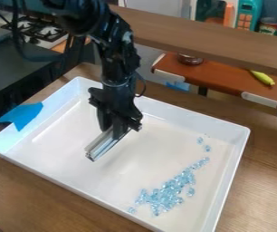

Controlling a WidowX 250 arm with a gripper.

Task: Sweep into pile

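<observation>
My gripper [118,132] hangs over the left-middle part of the white tray [228,183], shut on a pale, narrow sweeping tool [106,144]. The tool slants from upper right to lower left, low over the tray floor; whether it touches the floor I cannot tell. Light blue clear beads [168,192] lie in a slanting band at the tray's right side, densest toward the band's lower left. A few stray beads [207,148] lie above that band. The beads are well to the right of the tool, apart from it.
Blue tape [23,116] covers part of the tray's left rim. The tray's raised walls surround the work area on a wooden table [50,192]. Behind stand a wooden shelf board [207,38] and a reddish-brown surface holding a yellow banana [262,77].
</observation>
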